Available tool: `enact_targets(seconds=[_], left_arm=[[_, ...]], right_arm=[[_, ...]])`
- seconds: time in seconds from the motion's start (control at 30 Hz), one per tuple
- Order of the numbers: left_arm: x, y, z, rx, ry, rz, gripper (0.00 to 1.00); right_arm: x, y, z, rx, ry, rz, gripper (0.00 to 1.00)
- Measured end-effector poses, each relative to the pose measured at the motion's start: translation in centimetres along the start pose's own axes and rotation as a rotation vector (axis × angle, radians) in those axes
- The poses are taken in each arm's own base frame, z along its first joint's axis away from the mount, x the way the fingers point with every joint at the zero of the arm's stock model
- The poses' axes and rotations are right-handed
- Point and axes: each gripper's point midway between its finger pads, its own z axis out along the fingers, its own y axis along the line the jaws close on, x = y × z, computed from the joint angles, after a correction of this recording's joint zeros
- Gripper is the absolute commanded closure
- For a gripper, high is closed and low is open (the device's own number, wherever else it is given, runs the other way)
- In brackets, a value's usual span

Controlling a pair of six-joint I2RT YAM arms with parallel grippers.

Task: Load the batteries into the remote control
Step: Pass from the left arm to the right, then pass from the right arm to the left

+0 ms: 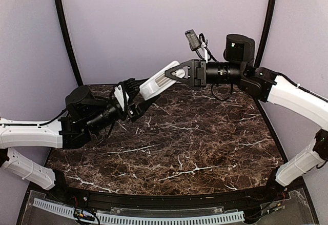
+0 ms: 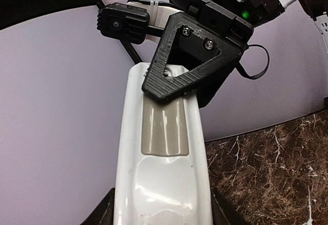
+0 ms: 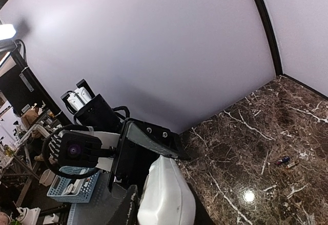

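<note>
Regrasp, likely: left jaws hold white plastic remote control [image 1: 156, 86] aloft, right jaws narrow round its end, grip unclear; pinch firmly next.

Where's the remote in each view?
Top external: the remote is upper middle, a white bar raised above the table, tilted up to the right.
Left wrist: bottom centre, running up the middle of the picture.
Right wrist: bottom centre, only one white end shows.
Shared landmark: the dark marble table, at right in both wrist views.
</note>
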Motion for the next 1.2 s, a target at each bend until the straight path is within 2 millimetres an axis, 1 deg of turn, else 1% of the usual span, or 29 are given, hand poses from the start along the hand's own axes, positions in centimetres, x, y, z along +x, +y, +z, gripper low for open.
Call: enact_targets(seconds=[0.03,0.07,0.1,0.17,0.23,0.3,0.37,0.43,0.47,0.5,0.53,0.63,0.67,0.73,0.8,0.9,0.93,0.97,1.03,1.2], left_arm=[[0.0,0.0,0.0,0.001,0.002,-0.002,0.42],[0.2,-0.2,0.0,0.008,0.009,-0.006,0.36],[0.3,-0.3,0.0,0.017,0.015,-0.015,0.26],[0.2,-1.1,-0.1,0.071,0.021,-0.057,0.18],[-0.2,-2.0,-0.3,0.132,0.029,-0.107,0.12],[-0.9,-2.7,-0.5,0.198,0.033,-0.158,0.11],[-1.9,-3.2,-0.6,0.26,0.038,-0.208,0.13],[-2.7,-3.6,-0.7,0.317,0.045,-0.255,0.19],[-3.1,-3.8,-0.7,0.341,0.053,-0.281,0.25],[-3.4,-3.9,-0.7,0.361,0.063,-0.302,0.28],[-3.7,-4.0,-0.7,0.379,0.075,-0.324,0.34],[-3.9,-4.3,-0.4,0.415,0.111,-0.364,0.46],[-3.7,-4.4,-0.3,0.421,0.127,-0.372,0.5],[-3.0,-4.9,-0.2,0.439,0.163,-0.386,0.54],[-2.0,-5.5,-0.2,0.452,0.204,-0.396,0.58],[-1.1,-6.1,-0.2,0.467,0.241,-0.405,0.6],[-0.8,-6.3,-0.2,0.469,0.25,-0.406,0.63],[-0.6,-6.4,-0.1,0.469,0.256,-0.406,0.68],[-0.3,-6.4,0.1,0.465,0.265,-0.407,0.75],[-0.2,-6.3,0.4,0.458,0.283,-0.436,0.88]], right_arm=[[0.1,0.0,0.0,0.004,0.007,-0.006,1.0],[0.1,0.0,0.0,0.009,0.017,-0.011,1.0],[0.3,0.0,-0.1,0.014,0.032,-0.021,1.0],[0.4,0.3,-0.2,0.007,0.056,-0.077,1.0],[0.4,0.9,-0.5,-0.01,0.078,-0.13,1.0],[0.5,1.4,-0.7,-0.027,0.103,-0.188,1.0],[0.8,1.9,-1.0,-0.042,0.131,-0.238,1.0],[1.3,2.2,-1.3,-0.058,0.159,-0.278,1.0],[1.6,2.4,-1.4,-0.071,0.177,-0.302,1.0],[1.9,2.6,-1.5,-0.08,0.189,-0.317,1.0],[2.2,2.7,-1.7,-0.088,0.203,-0.336,1.0],[2.8,2.9,-2.0,-0.106,0.234,-0.382,1.0],[2.9,3.1,-2.2,-0.111,0.242,-0.395,1.0],[3.0,3.2,-2.3,-0.118,0.251,-0.421,1.0],[3.1,3.3,-2.4,-0.125,0.256,-0.438,1.0],[3.4,3.4,-2.5,-0.134,0.264,-0.453,1.0],[3.4,3.4,-2.5,-0.136,0.266,-0.456,1.0],[3.4,3.5,-2.5,-0.138,0.265,-0.462,1.0],[3.4,3.5,-2.5,-0.141,0.265,-0.468,1.0],[3.3,3.8,-2.6,-0.162,0.256,-0.524,1.0]])
